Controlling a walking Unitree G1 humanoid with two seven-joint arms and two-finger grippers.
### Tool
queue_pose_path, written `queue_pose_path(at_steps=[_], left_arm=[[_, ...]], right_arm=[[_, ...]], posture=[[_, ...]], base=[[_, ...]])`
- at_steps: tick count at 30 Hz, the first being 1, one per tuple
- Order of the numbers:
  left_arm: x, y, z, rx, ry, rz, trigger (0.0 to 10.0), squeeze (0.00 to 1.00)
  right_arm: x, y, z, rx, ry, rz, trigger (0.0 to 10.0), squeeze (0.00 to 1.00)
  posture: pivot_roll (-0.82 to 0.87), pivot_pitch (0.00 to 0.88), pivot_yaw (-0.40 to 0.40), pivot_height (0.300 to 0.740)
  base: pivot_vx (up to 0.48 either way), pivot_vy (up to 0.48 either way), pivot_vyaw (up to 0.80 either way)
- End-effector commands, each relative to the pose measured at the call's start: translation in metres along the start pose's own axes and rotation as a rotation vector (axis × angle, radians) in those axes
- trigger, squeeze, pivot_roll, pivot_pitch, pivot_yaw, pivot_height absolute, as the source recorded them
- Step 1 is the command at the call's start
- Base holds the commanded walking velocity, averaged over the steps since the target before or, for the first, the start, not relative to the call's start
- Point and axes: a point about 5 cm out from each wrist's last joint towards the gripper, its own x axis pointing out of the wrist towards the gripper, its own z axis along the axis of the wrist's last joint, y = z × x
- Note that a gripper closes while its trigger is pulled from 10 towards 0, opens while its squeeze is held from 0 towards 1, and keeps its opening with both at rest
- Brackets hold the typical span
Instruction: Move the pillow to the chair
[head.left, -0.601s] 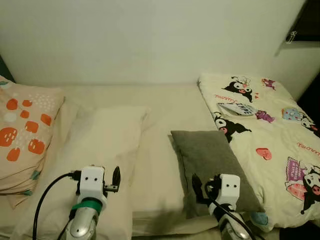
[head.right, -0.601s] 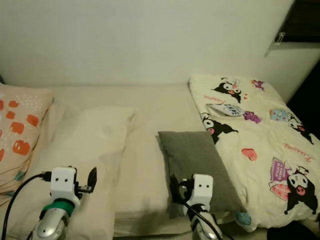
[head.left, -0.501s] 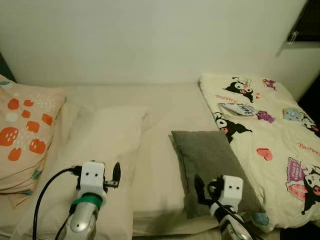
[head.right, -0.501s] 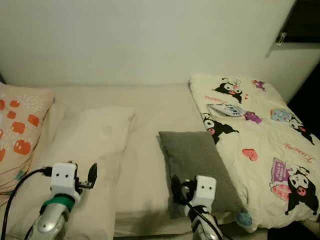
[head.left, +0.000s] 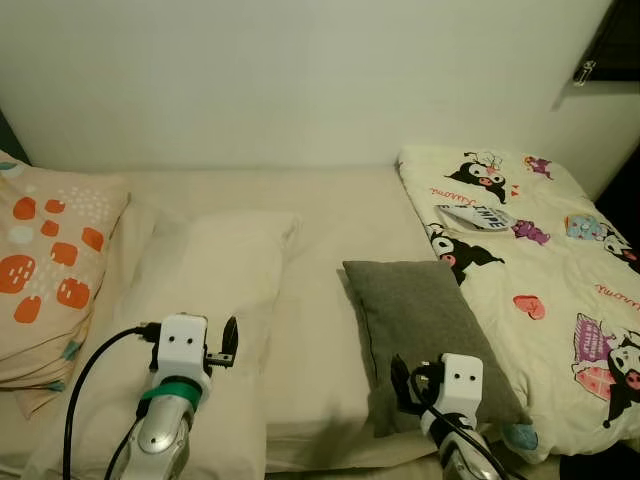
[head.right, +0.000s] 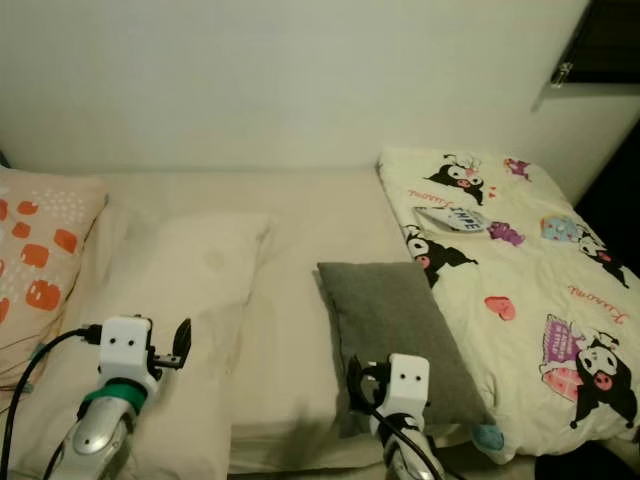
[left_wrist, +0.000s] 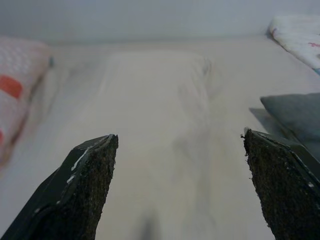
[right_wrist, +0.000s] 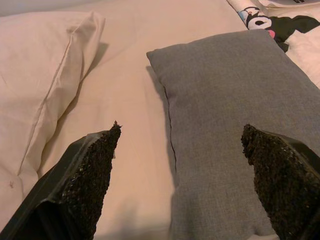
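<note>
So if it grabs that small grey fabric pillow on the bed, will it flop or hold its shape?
The small grey fabric pillow looks plump with crisp corners, so it probably keeps its shape and sags only slightly. The woven cover should grip well. It seems light; the open right gripper pinching one edge may leave it dangling.

Head pair: high, facing forward and down over bed (head.left: 330, 215). Wrist views: low, close, along the bedding; grey pillow (right_wrist: 225, 125) shared.
</note>
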Motion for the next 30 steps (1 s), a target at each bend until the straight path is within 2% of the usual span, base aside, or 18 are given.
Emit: queue_pose_path(at_steps=[1,4,11,22,30], left_arm=[[-0.002,0.002,-0.001,0.023,0.004,0.013,10.0,0.00],[-0.001,0.000,-0.002,0.068,-0.001,0.009,10.0,0.00],[0.004,0.000,0.004,0.105,-0.018,0.004,10.0,0.00],[0.004,-0.001,0.004,0.110,0.002,-0.010,10.0,0.00],[0.010,0.011,0.011,0.137,-0.020,0.044,10.0,0.00]], right_arm=[[-0.002,-0.001,-0.003,0.009,0.004,-0.018,10.0,0.00],[-0.002,-0.002,-0.003,0.010,0.008,-0.028,10.0,0.00],[0.000,0.000,-0.005,-0.002,0.016,-0.010,10.0,0.00],[0.005,0.011,-0.008,0.016,0.029,0.007,10.0,0.00],[0.011,0.011,-0.009,0.045,0.038,-0.005,10.0,0.00]], posture=[[0.04,0.057,0.038,0.740],[0.03,0.059,0.040,0.740],[0.03,0.058,0.044,0.740],[0.05,0.052,0.060,0.740],[0.08,0.040,0.060,0.740]], base=[[0.000,0.000,0.00],[0.000,0.000,0.00],[0.000,0.000,0.00],[0.000,0.000,0.00],[0.000,0.070,0.00]])
